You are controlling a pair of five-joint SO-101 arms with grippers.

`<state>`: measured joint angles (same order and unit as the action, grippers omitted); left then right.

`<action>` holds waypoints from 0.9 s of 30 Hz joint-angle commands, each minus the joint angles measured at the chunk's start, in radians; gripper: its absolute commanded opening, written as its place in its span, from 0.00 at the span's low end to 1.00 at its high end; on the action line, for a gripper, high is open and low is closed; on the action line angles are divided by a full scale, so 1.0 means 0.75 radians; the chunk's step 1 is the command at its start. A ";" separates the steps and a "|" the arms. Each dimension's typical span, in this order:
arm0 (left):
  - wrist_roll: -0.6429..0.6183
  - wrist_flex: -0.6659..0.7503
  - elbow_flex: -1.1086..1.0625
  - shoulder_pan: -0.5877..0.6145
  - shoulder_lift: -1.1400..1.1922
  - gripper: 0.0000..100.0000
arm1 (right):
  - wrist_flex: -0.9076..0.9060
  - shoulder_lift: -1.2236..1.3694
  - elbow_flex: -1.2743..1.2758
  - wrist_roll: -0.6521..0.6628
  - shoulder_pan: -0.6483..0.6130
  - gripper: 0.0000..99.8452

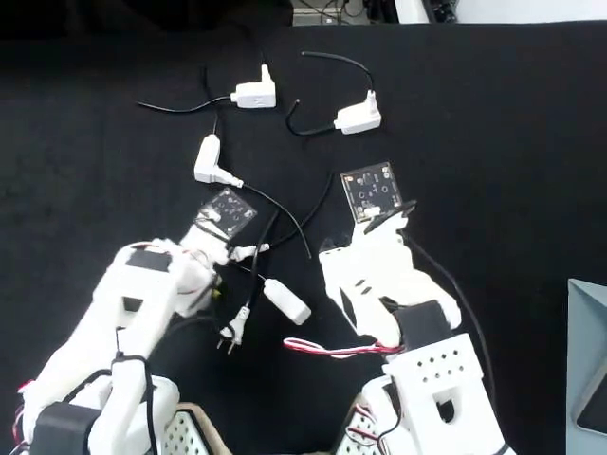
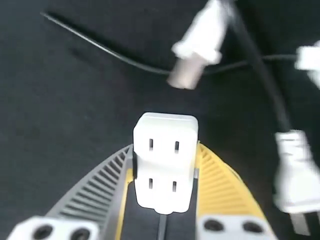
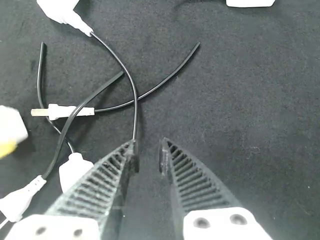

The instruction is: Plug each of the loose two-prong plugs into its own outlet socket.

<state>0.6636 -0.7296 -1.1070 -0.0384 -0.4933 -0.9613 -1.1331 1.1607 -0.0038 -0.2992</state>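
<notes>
My left gripper (image 2: 165,200) is shut on a white outlet socket block (image 2: 165,167) whose two pairs of slots face the camera. In the high view this gripper (image 1: 220,284) sits at the table's centre left. A white two-prong plug (image 2: 295,175) (image 1: 232,332) lies close beside it, and a white connector with a grey tip (image 2: 197,47) lies just beyond. My right gripper (image 3: 147,152) (image 1: 329,254) hangs narrowly open over bare cloth, holding nothing. Near it lies a small white plug (image 3: 52,111) (image 1: 251,251) on a thin black cord.
Two white corded connectors (image 1: 254,93) (image 1: 358,116) lie at the back, and an angled white plug (image 1: 211,161) sits nearer. Black cords (image 3: 132,90) cross between the arms. A grey box edge (image 1: 588,360) stands at the right. The black cloth (image 1: 503,142) is free on the right.
</notes>
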 commanded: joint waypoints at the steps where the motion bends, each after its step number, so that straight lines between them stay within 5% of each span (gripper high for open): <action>1: 0.274 0.123 -0.003 0.132 -0.006 0.10 | 0.018 -0.013 -0.005 0.002 -0.020 0.09; 6: 0.272 0.117 -0.005 0.206 -0.018 0.31 | 0.023 -0.011 -0.005 0.002 -0.020 0.09; 13: 0.243 -0.115 0.120 0.181 -0.020 0.30 | 0.023 -0.011 -0.005 -0.004 -0.020 0.09; 27: -0.421 -0.526 0.631 0.445 -0.020 0.30 | -0.037 0.046 -0.146 -0.254 -0.037 0.09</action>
<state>0.4565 -1.0871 -0.7112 0.2562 -0.4933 -0.9613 -1.1331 1.1607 -0.1204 -0.2992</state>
